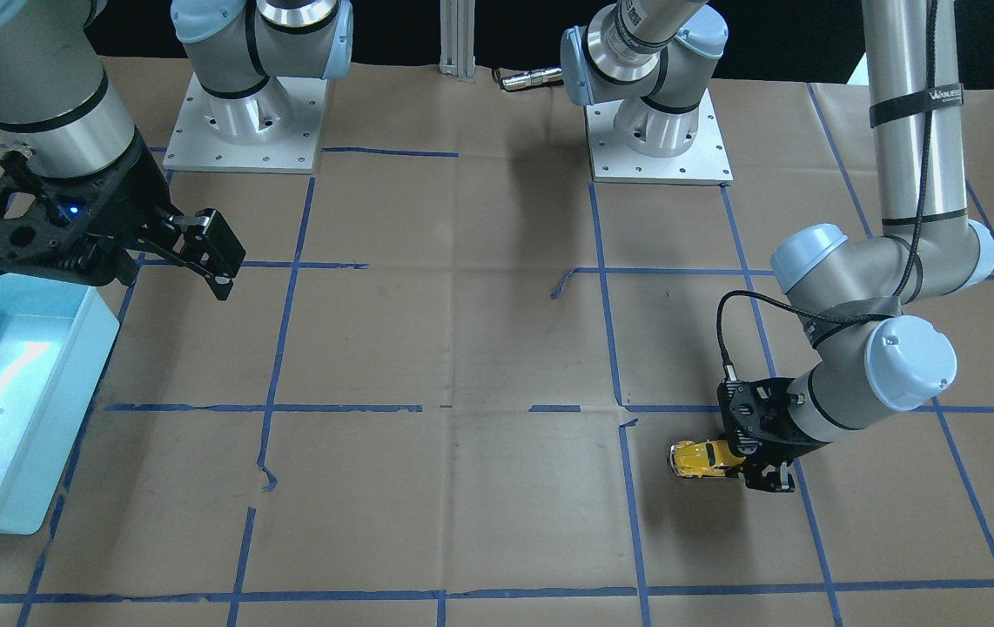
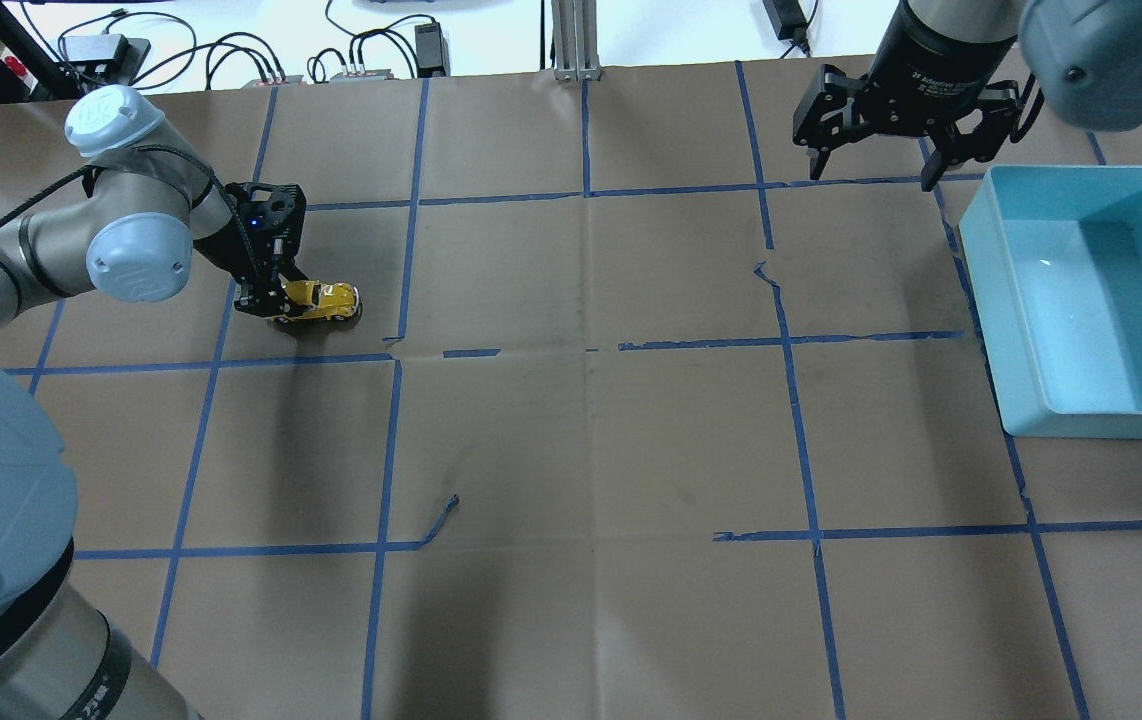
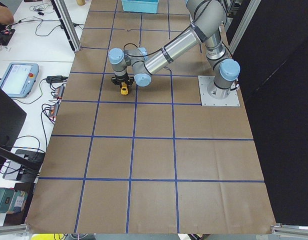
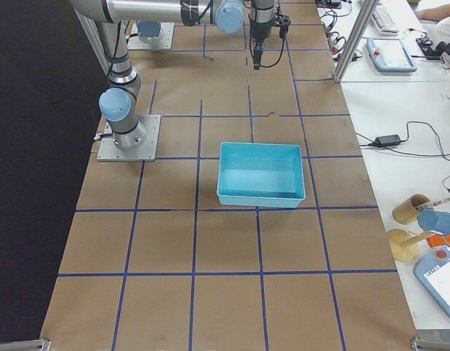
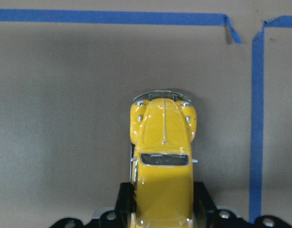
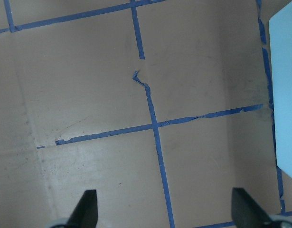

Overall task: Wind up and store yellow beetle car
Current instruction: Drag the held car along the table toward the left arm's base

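Note:
The yellow beetle car (image 2: 321, 299) sits on the brown paper on the left side of the table. My left gripper (image 2: 276, 300) is shut on the car's rear half, low at the table surface. In the left wrist view the yellow beetle car (image 5: 162, 161) points away from the camera, its rear held between the black fingers (image 5: 124, 199). It also shows in the front-facing view (image 1: 701, 459) and the exterior left view (image 3: 123, 89). My right gripper (image 2: 871, 165) is open and empty, high above the table beside the bin; its fingertips (image 6: 89, 209) show spread wide in the right wrist view.
A light blue bin (image 2: 1081, 300) stands at the right side of the table; it also shows in the front-facing view (image 1: 10, 392) and the exterior right view (image 4: 260, 175). Blue tape lines grid the brown paper. Both arm bases (image 1: 240, 122) stand at the robot's edge.

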Available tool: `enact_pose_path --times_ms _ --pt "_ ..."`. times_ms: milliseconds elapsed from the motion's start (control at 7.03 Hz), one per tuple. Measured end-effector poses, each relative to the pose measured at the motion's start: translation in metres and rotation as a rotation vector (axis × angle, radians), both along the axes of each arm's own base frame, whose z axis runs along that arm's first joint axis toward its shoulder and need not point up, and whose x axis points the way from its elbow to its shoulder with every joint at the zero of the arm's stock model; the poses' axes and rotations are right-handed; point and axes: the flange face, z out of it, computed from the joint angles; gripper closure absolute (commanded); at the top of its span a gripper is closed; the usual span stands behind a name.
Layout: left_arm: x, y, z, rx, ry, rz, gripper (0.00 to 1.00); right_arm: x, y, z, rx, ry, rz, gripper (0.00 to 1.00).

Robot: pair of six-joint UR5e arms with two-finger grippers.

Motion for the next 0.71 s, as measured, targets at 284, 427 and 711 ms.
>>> enact_pose_path --times_ms 284,427,711 --pt "0.006 0.001 0.001 -0.001 0.000 0.002 1.00 0.000 0.000 0.001 -0.003 -0.001 0.000 0.00" --pt "0.013 0.002 0.001 -0.003 0.001 0.000 1.00 0.000 0.000 0.001 -0.004 -0.001 0.000 0.00" --pt "0.028 0.004 0.002 -0.008 0.002 -0.011 1.00 -0.001 -0.002 0.007 -0.013 0.003 -0.001 0.00"
